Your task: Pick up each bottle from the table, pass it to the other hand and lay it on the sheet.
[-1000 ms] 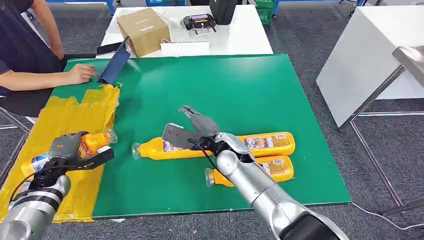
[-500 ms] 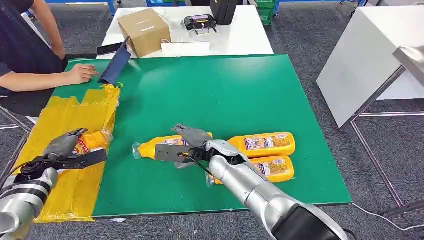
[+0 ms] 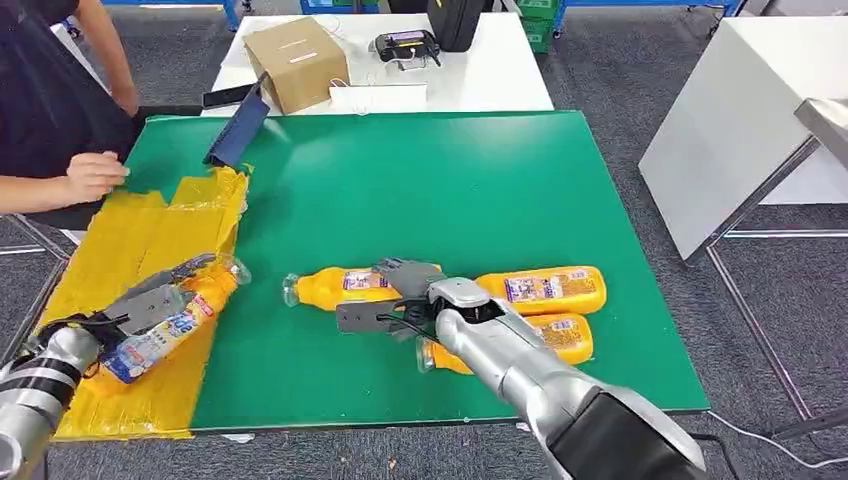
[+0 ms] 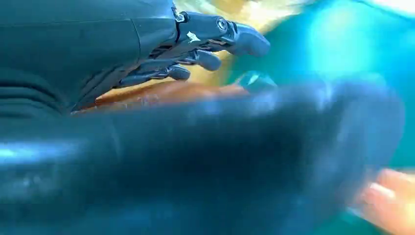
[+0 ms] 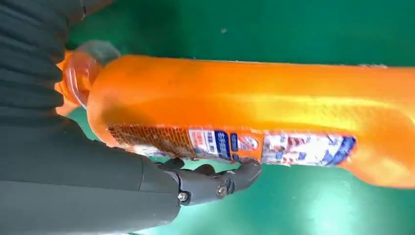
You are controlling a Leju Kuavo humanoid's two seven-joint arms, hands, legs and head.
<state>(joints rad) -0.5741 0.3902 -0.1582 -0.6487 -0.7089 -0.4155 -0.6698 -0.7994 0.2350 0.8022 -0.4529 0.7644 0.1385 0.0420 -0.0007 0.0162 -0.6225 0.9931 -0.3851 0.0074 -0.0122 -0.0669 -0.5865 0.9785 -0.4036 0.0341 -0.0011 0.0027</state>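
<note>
One orange plastic bottle point(image 3: 165, 325) lies on the yellow sheet point(image 3: 130, 240) under the spread left hand point(image 3: 150, 295). The right hand point(image 3: 395, 300) is open over the next bottle point(image 3: 345, 288); two further bottles point(image 3: 545, 288) remain on the green tabletop point(image 3: 450, 180).

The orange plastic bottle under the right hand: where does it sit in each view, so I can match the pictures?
Head view: the orange plastic bottle lies on the green table mat, cap pointing left, the right hand over its middle.
Right wrist view: it spans the picture, label facing the camera, fingers along the label's edge.
Left wrist view: its cap end shows at the lower right edge, beyond the thumb.
Shared landmark: the green mat.
</note>
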